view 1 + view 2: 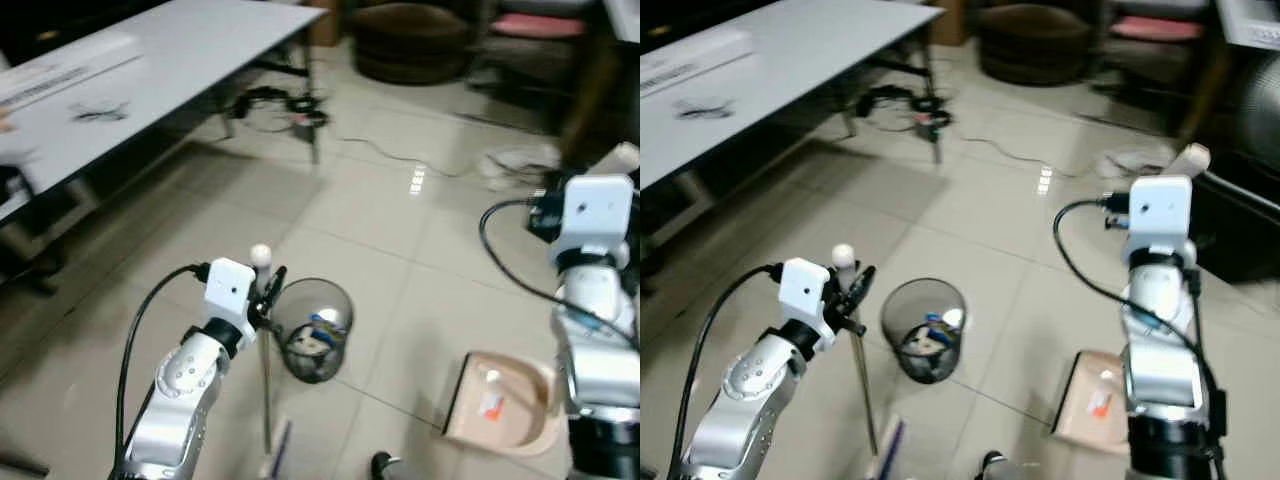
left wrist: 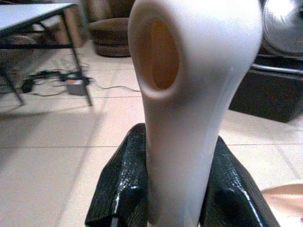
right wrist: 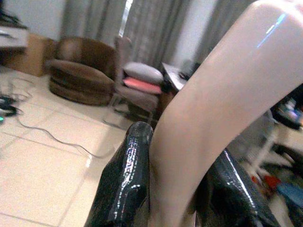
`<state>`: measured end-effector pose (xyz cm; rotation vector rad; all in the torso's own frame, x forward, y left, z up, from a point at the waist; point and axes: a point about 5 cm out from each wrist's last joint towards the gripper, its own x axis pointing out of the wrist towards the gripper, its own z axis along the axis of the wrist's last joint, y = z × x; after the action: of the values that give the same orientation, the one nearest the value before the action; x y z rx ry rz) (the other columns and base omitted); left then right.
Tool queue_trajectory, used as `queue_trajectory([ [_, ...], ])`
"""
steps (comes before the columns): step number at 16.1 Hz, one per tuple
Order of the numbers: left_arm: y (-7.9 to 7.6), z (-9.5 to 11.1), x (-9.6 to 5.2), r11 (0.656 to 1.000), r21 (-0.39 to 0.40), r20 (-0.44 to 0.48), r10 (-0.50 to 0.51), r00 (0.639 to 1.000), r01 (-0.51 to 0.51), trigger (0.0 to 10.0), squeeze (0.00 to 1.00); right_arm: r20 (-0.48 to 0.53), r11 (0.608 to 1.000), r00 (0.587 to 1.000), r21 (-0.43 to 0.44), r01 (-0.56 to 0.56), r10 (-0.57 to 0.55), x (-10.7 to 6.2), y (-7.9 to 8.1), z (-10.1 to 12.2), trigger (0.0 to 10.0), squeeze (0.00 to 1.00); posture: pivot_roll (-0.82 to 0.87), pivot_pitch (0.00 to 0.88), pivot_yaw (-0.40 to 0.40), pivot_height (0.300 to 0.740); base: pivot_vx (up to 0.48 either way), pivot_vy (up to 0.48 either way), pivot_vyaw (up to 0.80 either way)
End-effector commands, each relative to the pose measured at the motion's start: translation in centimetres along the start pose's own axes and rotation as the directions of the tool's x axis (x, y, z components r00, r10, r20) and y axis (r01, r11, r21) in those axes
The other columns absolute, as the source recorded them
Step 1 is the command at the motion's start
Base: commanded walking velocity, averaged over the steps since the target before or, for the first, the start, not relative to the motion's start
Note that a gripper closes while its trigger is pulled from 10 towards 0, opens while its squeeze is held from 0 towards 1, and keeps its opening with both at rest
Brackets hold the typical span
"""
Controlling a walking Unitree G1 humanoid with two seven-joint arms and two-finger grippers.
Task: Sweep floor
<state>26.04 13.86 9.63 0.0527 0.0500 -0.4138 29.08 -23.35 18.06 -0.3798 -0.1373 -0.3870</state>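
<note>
**Ana:** Broom first. Where is it?

**Ben:** It stands almost straight up on the tiled floor, just beside the round mesh bin. Its thin pole runs down from the left gripper. The white knob on top pokes up above the gripper.

**Ana:** Is the left gripper holding it?

**Ben:** Yes. In the left wrist view the 2 black fingers press on both sides of the white handle end, which has an oval hole in it.

**Ana:** And the right gripper?

**Ben:** It is closed around a pale, smooth handle. Its fingers sit tight on each side. That handle probably belongs to the dustpan, but the arm hides the join, so I can't be sure.

**Ana:** Where is the dustpan?

**Ben:** On the floor by the right arm, well apart from the bin. It is tan, with a small orange and white bit inside.

**Ana:** What else?

**Ben:** The bin has some trash in it. A long white bench stands at the far left, with cables on the floor under it. A brown round chair sits far back.
</note>
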Motion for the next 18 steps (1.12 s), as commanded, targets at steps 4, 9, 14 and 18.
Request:
queue_trajectory([
  [4, 0.3, 0.5, -0.3, 1.0, 0.013, 0.016, -0.001, 1.0, 0.001, 10.0, 0.0, -0.066, 0.994, 0.995, 0.089, -0.069, 0.075, -1.3, 2.0, -1.0, 10.0, 0.0, -0.05, 0.051, 0.067, 0.74, 0.0, 0.0, -0.8],
  [9, 0.8, 0.5, -0.2, 0.999, 0.03, 0.027, 0.037, 0.999, -0.038, 10.0, 0.0, -0.1, 0.97, 0.986, 0.215, -0.111, 0.135, -2.5, 3.3, -1.3, 10.0, 0.0, -0.05, 0.056, 0.071, 0.74, 0.0, 0.0, -0.8],
  [14, 1.1, 1.0, 0.3, 0.997, 0.056, 0.057, 0.049, 0.997, -0.052, 10.0, 0.0, -0.093, 0.972, 0.988, 0.21, -0.103, 0.125, -2.6, 3.1, -1.3, 10.0, 0.0, -0.06, 0.057, 0.075, 0.74, 0.0, -0.132, -0.8],
  [18, 0.9, 1.3, 0.8, 0.996, 0.067, 0.071, 0.059, 0.996, -0.063, 10.0, 0.0, -0.073, 0.972, 0.989, 0.208, -0.111, 0.129, -2.7, 3.1, -1.1, 10.0, 0.0, -0.06, 0.058, 0.076, 0.74, 0.0, -0.462, -0.33],
])
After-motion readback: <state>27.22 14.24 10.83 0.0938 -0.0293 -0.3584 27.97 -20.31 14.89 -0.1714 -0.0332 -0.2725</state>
